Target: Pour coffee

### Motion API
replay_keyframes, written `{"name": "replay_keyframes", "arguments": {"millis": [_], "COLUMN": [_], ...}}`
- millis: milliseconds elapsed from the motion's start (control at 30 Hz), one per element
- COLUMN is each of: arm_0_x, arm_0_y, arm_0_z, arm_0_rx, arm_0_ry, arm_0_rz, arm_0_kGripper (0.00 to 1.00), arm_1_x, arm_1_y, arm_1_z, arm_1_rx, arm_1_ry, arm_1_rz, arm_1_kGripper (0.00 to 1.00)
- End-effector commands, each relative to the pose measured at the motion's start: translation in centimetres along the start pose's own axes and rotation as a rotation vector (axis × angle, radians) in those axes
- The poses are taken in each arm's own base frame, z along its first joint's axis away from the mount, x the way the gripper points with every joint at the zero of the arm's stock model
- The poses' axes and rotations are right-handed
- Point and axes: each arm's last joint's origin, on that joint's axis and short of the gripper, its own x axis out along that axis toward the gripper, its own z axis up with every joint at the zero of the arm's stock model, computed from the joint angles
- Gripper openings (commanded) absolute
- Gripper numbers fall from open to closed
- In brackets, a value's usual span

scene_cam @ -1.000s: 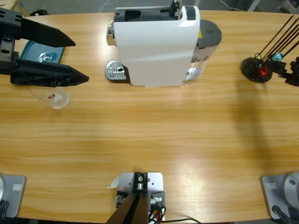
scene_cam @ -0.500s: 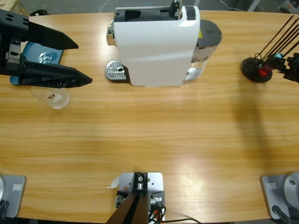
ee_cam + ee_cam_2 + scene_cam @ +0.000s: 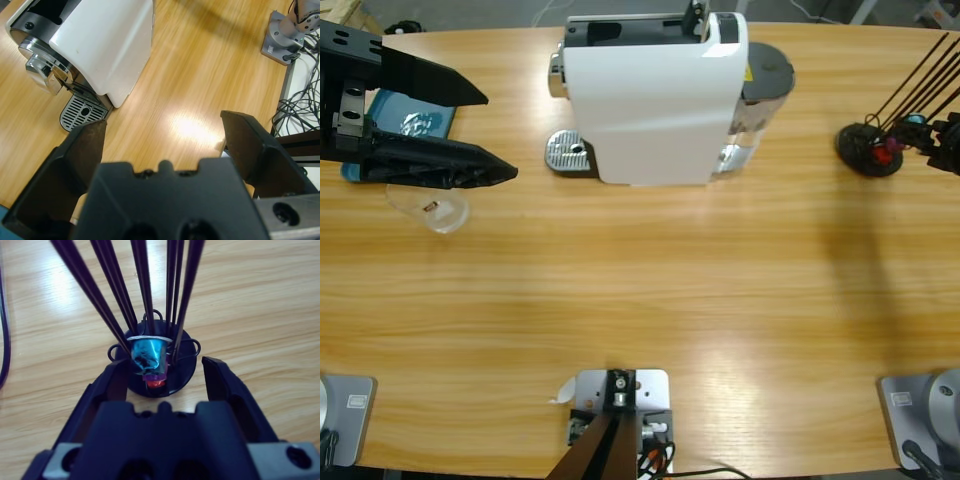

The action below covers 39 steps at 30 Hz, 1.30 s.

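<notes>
The white coffee machine (image 3: 655, 95) stands at the table's back middle, its metal drip tray (image 3: 568, 153) on its left; the left wrist view shows the machine (image 3: 100, 45) and drip tray (image 3: 82, 112) too. My left gripper (image 3: 500, 135) hovers open at the left, above a clear plastic cup (image 3: 430, 208), with nothing between the jaws (image 3: 165, 125). At the far right, my right gripper (image 3: 165, 365) is open in front of a black capsule stand (image 3: 868, 148). A blue capsule (image 3: 147, 355) hangs in the stand between the jaw tips, with a red capsule (image 3: 156, 382) below it.
A blue tray (image 3: 410, 112) with a foil item lies at the back left, partly under the left gripper. Thin black rods (image 3: 142, 285) rise from the capsule stand. Bare wooden tabletop (image 3: 670, 300) spreads across the front.
The left gripper has barely moved. The right gripper has edged slightly toward the back. The cup and machine have not moved.
</notes>
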Motion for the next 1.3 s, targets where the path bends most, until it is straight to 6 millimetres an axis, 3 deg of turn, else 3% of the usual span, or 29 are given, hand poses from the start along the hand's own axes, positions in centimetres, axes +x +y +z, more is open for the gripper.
{"name": "replay_keyframes", "arguments": {"millis": [33,333,467,867,933,967,1067,1133,1300], "arm_0_x": [1.6,1.7,1.8,2.0,2.1,2.1,2.2,2.2,2.2], "arm_0_y": [0.3,0.3,0.3,0.3,0.3,0.3,0.3,0.3,0.3], "arm_0_z": [-0.9,-1.2,-1.3,-1.5,-1.5,-1.6,-1.7,-1.7,-1.7], "arm_0_rx": [-0.020,-0.023,-0.026,-0.031,-0.031,-0.033,-0.034,-0.034,-0.034], "arm_0_ry": [0.070,0.076,0.083,0.092,0.093,0.096,0.098,0.099,0.099], "arm_0_rz": [-0.009,-0.011,-0.013,-0.020,-0.022,-0.023,-0.024,-0.024,-0.025], "arm_0_kGripper": [1.000,1.000,1.000,1.000,1.000,1.000,1.000,1.000,1.000], "arm_1_x": [0.5,0.9,1.0,1.0,1.0,1.0,1.0,1.0,0.8], "arm_1_y": [-0.1,0.2,0.2,0.3,0.3,0.3,0.3,0.2,0.2], "arm_1_z": [-0.4,0.0,0.1,0.6,0.6,0.6,0.7,0.8,1.0], "arm_1_rx": [-0.008,-0.007,-0.004,0.000,0.000,-0.001,-0.001,0.001,0.005], "arm_1_ry": [0.028,0.029,0.029,0.012,0.010,0.011,0.009,0.001,-0.013], "arm_1_rz": [0.015,0.027,0.024,0.022,0.021,0.018,0.014,0.006,0.011], "arm_1_kGripper": [0.296,0.301,0.410,0.392,0.334,0.236,0.213,0.017,0.010]}}
